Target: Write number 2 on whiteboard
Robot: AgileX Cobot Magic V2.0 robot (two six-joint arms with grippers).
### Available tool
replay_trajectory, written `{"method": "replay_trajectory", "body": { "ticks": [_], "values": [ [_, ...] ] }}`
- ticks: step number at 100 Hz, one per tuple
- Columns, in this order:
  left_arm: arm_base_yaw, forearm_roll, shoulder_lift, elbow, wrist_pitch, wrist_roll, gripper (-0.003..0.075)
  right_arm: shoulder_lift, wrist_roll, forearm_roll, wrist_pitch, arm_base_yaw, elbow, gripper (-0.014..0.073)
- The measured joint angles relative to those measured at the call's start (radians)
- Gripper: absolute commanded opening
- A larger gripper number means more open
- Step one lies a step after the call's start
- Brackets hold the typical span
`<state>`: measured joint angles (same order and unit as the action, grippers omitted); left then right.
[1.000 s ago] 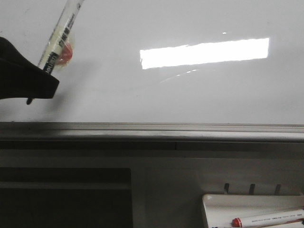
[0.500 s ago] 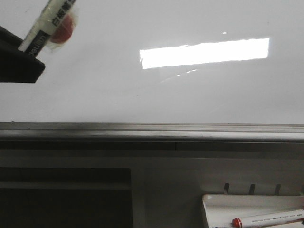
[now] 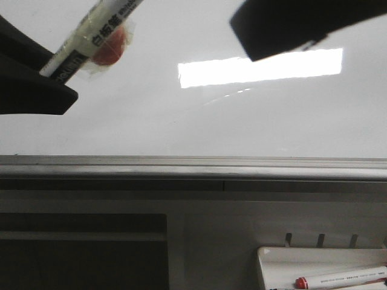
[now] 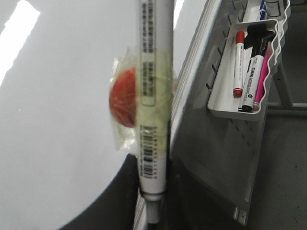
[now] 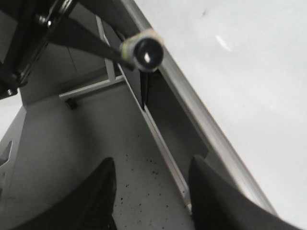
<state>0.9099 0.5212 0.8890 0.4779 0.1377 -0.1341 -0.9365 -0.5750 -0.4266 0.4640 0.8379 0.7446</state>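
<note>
The whiteboard is blank; no number 2 shows on it. My left gripper is at the far left in front of the board, shut on a white marker with a red ball taped to its barrel. The left wrist view shows the marker clamped between the dark fingers, its narrowed lower end visible. My right gripper hangs at the upper right, open and empty. In the right wrist view the marker's end points toward the camera.
The board's grey rail runs across below it. A small white tray at the lower right holds a red-capped marker; the left wrist view shows this tray with several markers.
My left gripper and the marker rose, then shifted right and tilted flatter. My right gripper has come into the front view at the upper right.
</note>
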Motion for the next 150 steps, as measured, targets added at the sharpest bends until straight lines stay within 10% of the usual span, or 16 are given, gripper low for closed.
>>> {"method": "replay_trajectory", "body": {
  "ticks": [150],
  "values": [
    [0.000, 0.004, 0.000, -0.081, -0.102, 0.000, -0.0020, -0.300, -0.029, -0.002, -0.039, 0.098, 0.206, 0.0253]
  ]
}}
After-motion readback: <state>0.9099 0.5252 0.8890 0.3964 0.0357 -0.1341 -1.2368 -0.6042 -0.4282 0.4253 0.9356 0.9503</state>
